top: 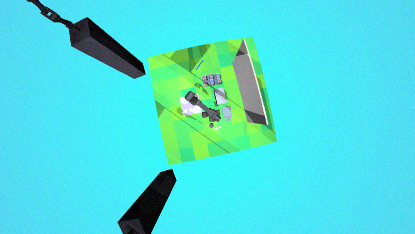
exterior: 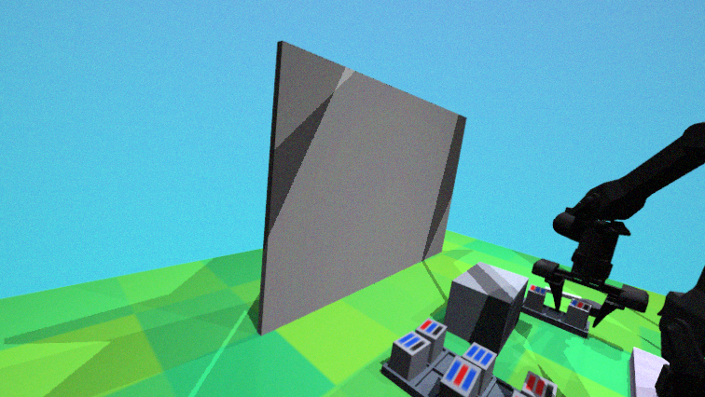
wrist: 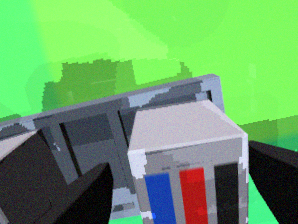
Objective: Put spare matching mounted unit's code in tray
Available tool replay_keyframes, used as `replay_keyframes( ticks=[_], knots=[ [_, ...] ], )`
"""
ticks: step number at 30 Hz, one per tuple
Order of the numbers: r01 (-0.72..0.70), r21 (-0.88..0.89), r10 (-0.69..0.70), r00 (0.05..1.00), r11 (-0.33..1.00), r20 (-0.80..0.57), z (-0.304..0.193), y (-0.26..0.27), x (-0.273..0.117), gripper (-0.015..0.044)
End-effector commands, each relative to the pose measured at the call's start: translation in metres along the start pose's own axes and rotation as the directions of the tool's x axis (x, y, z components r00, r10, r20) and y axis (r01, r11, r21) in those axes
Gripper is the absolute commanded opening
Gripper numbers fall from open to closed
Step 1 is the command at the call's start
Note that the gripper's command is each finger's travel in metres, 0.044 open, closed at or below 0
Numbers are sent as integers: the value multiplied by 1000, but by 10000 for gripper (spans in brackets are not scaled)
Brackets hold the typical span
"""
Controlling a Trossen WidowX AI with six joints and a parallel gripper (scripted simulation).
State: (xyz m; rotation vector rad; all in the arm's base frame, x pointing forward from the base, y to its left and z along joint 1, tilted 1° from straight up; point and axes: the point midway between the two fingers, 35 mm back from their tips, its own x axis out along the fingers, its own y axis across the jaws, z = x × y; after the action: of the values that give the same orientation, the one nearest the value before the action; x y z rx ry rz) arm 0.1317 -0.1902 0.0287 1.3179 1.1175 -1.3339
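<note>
My gripper (exterior: 575, 318) (wrist: 177, 161) is open, fingers pointing down on either side of a grey-white spare (exterior: 578, 315) (wrist: 172, 125) with blue, red and black bars. Gaps or contact at its sides are hard to judge. The spare stands upright in a small dark rack (exterior: 564, 324) (wrist: 172, 90). Another spare (exterior: 536, 297) stands at the rack's other end, with red and blue bars. A larger rack (top: 208, 85) (exterior: 405, 380) holds several more barred spares. A flat grey rectangle (top: 226, 111) looks like the tray. The mounted unit and its back code cannot be made out for certain.
A tall grey panel (top: 252, 87) (exterior: 360, 187) stands along one side. A grey box (top: 220, 95) (exterior: 463, 306) stands between the two racks. A white slab (top: 185, 109) (exterior: 643, 372) lies near the arm's base. A dark disc (top: 211, 125) and a white stick (top: 217, 127) lie near the small rack.
</note>
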Motion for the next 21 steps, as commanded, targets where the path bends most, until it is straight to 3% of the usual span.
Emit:
replay_keyframes(
  ticks=[1,5,15,20,21],
  knots=[
    [4,-4,-4,1000,1000,-3,0,-1,2,300],
    [0,0,0,1000,1000,0,0,0,0,195],
    [0,0,0,1000,1000,0,0,0,0,128],
    [0,0,0,1000,1000,0,0,0,0,0],
    [0,0,0,1000,1000,0,0,0,0,0]
  ],
)
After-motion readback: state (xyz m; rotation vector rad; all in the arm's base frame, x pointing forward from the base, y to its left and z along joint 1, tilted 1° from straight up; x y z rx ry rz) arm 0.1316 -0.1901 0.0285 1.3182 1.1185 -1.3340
